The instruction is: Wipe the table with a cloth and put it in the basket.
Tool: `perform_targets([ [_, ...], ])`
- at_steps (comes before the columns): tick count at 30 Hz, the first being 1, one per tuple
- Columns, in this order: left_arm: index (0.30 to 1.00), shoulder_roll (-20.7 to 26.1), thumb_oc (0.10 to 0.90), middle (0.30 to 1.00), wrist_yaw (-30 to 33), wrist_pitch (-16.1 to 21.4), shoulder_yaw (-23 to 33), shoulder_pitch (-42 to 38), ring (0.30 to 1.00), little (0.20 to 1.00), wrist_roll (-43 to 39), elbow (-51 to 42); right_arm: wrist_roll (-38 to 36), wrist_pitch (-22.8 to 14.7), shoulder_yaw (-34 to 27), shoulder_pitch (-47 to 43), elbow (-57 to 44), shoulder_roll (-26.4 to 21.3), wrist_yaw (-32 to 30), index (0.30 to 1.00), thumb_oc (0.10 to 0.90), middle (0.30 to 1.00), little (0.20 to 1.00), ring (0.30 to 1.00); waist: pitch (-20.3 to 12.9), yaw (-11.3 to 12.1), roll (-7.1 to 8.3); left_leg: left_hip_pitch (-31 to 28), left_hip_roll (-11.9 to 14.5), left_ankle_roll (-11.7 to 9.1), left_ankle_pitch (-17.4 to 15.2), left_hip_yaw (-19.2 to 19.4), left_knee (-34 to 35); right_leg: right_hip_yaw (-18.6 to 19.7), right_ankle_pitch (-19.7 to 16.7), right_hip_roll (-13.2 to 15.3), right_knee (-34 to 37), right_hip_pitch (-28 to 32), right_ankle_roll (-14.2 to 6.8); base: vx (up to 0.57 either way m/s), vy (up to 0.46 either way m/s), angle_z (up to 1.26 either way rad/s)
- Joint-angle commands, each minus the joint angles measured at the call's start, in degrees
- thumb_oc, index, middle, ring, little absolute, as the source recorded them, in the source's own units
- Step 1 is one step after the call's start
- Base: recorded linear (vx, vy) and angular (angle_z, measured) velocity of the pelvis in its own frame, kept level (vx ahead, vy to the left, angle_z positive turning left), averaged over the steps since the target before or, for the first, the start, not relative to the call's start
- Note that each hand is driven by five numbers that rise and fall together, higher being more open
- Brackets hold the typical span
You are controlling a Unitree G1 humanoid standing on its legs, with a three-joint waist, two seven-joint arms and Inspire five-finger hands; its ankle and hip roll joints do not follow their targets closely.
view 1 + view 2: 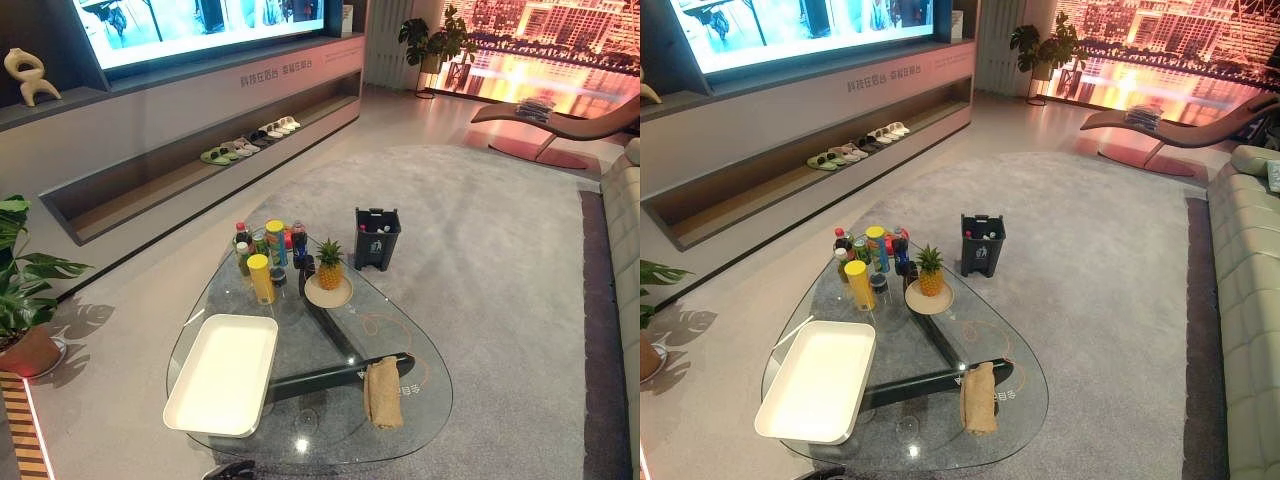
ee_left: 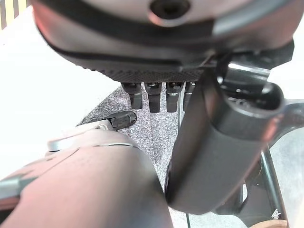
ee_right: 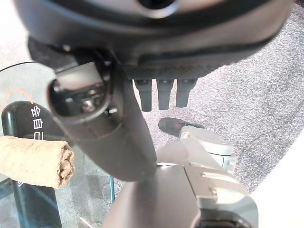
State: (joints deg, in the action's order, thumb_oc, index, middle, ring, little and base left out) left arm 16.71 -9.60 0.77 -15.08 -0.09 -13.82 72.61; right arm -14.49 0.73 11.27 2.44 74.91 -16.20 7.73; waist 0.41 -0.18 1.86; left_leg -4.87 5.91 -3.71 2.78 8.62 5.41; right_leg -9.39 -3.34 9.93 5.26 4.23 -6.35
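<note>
A rolled tan cloth (image 1: 383, 392) lies on the glass table (image 1: 425, 345) near its front right edge, over the dark table leg. The cloth (image 3: 35, 161) also shows in the right wrist view, on the glass beyond the thumb. My right hand (image 3: 164, 95) hangs open with straight fingers above the grey carpet, holding nothing and apart from the cloth. My left hand (image 2: 154, 97) hangs open the same way over the carpet by the table's edge. A white rectangular basket (image 1: 222, 375) stands empty on the table's front left.
Several bottles and cans (image 1: 265, 250) and a pineapple (image 1: 329, 265) on a plate crowd the table's far end. A dark bin (image 1: 377, 238) stands on the carpet beyond. A sofa (image 1: 622, 260) runs along the right; a potted plant (image 1: 20, 290) stands left.
</note>
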Motion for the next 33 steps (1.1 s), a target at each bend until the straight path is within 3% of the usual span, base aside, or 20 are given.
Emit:
perform_targets([
  [1, 0.9, -1.9, 0.8, 0.9, -1.5, -0.5, -1.2, -4.7, 0.9, 0.9, 1.4, 3.9, 0.3, 0.1, 2.1, -4.1, 2.4, 1.9, 2.5, 0.9, 0.8, 0.9, 0.9, 0.9, 3.9, 0.4, -1.42, 0.9, 0.0, 1.7, -1.7, -4.5, -0.4, -1.3, 0.4, 1.1, -2.6, 0.5, -1.0, 0.0, 0.0, 0.0],
  [33, 0.9, -1.7, 0.8, 0.9, -0.4, 1.9, -1.2, -4.8, 0.9, 0.9, 1.3, 3.6, 0.4, 0.7, 2.7, -4.2, 2.3, 1.8, 3.1, 0.9, 0.8, 0.9, 0.9, 0.9, 4.0, 0.7, -1.27, 0.5, 0.1, 1.6, -1.6, -4.9, -0.4, -1.6, 1.0, 0.8, -2.9, 1.2, -0.7, 0.0, 0.0, 0.01],
])
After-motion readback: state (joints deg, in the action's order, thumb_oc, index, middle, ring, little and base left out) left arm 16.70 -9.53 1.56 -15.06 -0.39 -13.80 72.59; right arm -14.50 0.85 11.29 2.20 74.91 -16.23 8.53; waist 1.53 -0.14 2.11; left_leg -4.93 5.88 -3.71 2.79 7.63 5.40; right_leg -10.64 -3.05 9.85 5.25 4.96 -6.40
